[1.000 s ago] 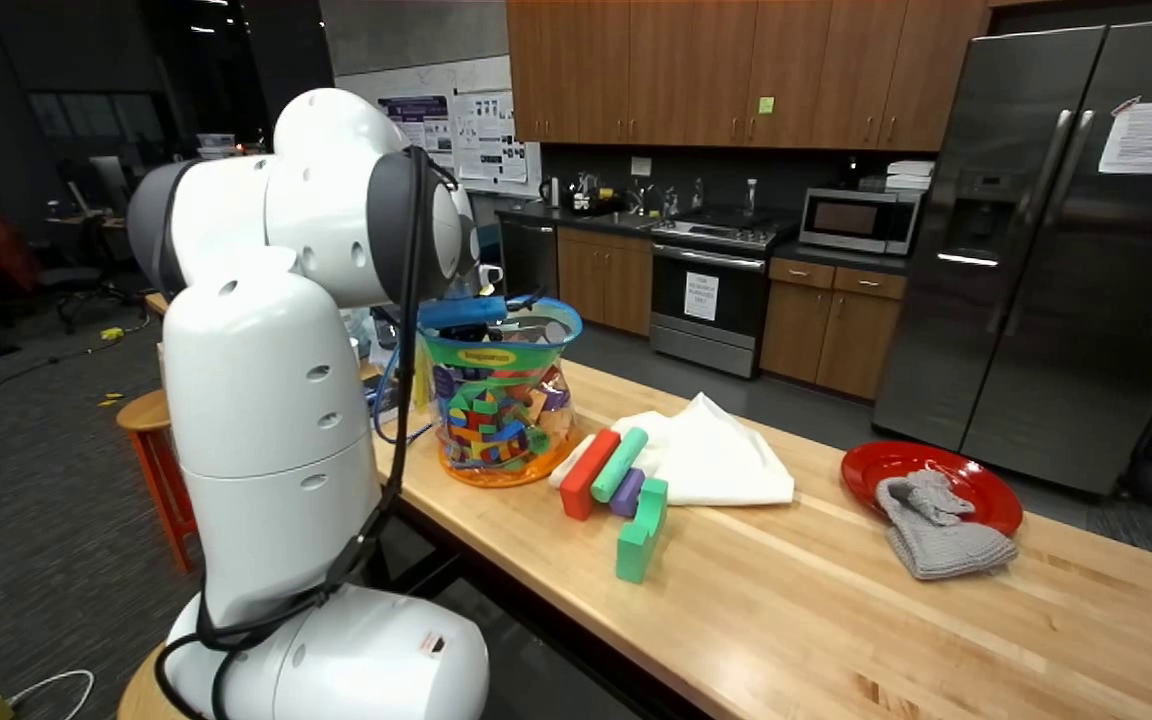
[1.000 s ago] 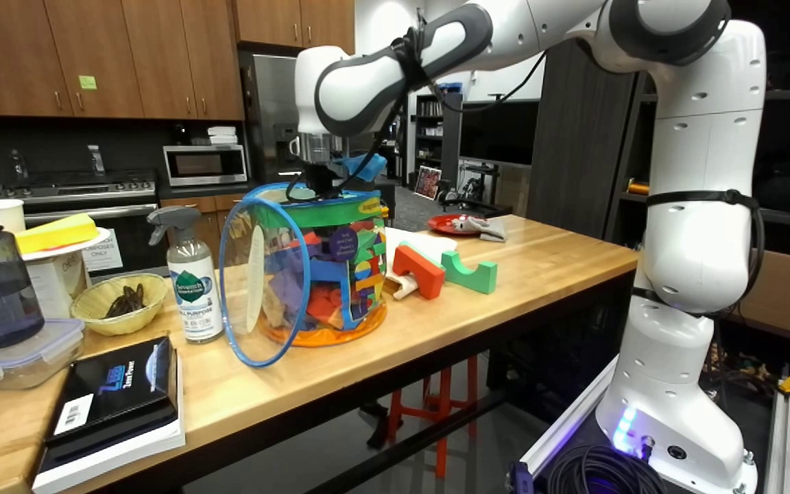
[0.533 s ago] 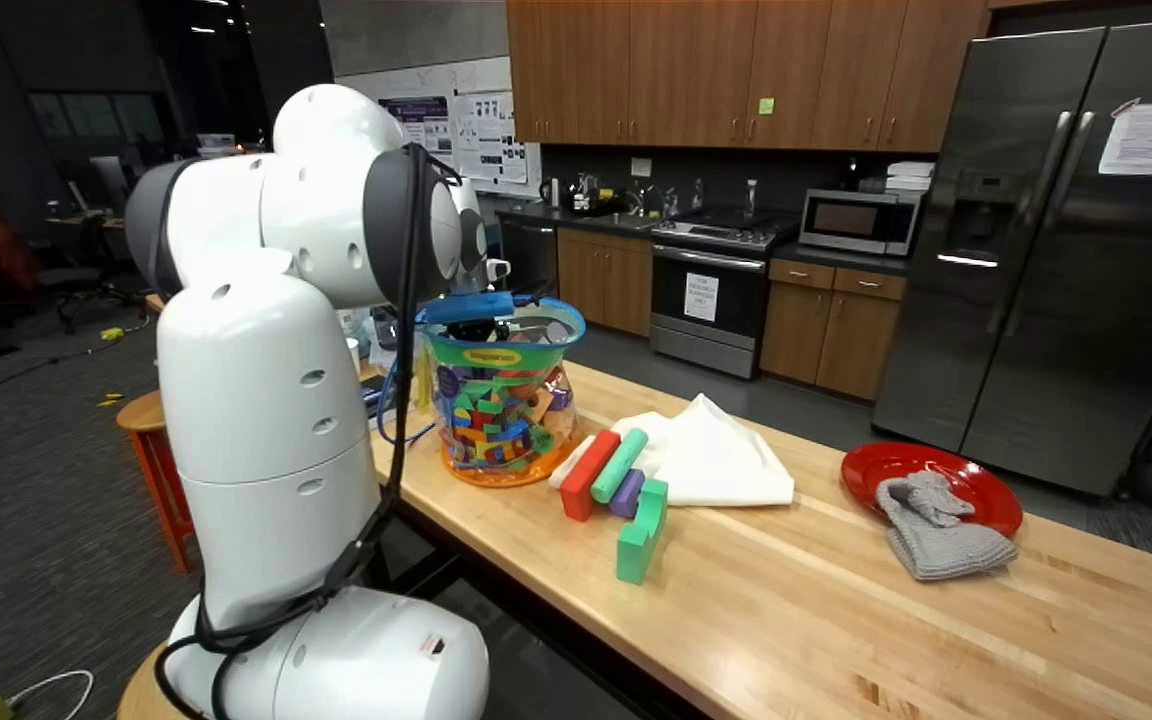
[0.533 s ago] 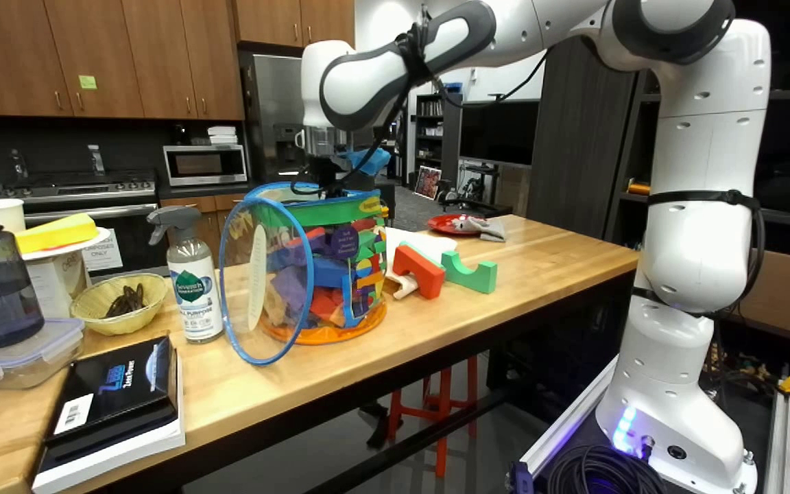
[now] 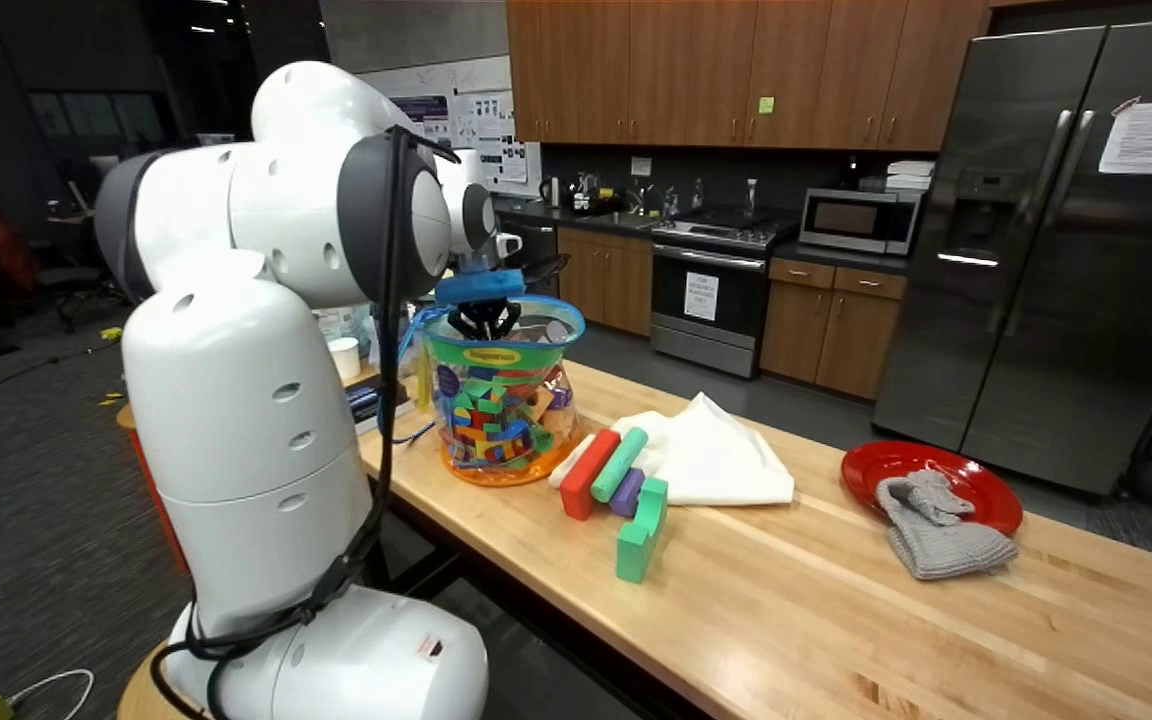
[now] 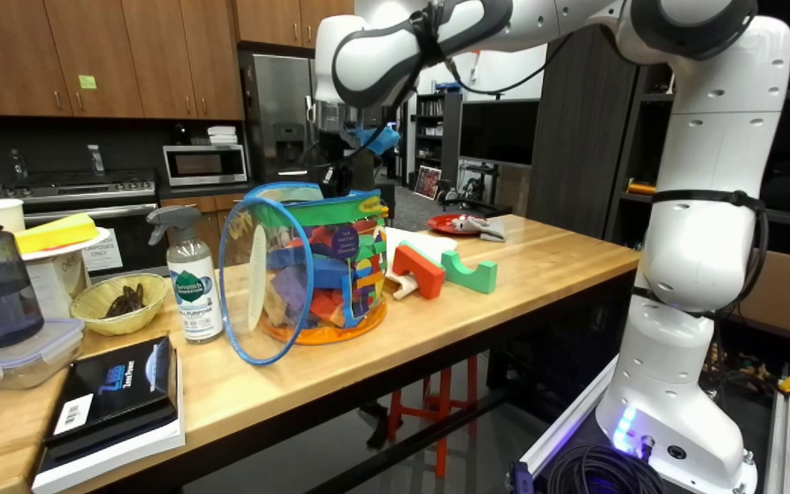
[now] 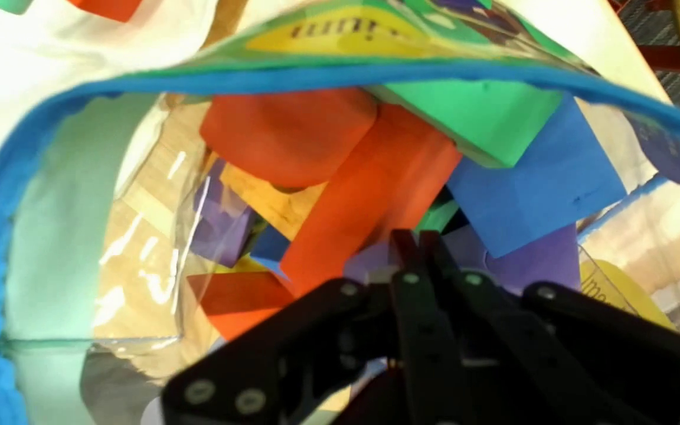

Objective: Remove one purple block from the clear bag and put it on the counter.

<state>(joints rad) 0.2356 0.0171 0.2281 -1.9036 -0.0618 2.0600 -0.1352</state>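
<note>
Your end effector (image 7: pixel 415 236), lower center of the wrist view, is closed at the mouth of the clear bag (image 7: pixel 340 77). Inside, right of center, you see a purple block (image 7: pixel 540 260) partly covered by a blue block (image 7: pixel 535 177); a red block (image 7: pixel 369 195) lies centrally.

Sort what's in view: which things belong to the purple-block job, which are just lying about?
Job:
clear bag
purple block in the bag
jaws, shut at the bag's mouth
counter

Lying about:
loose red block
green arch block
white cloth
red plate
grey cloth
spray bottle
</note>
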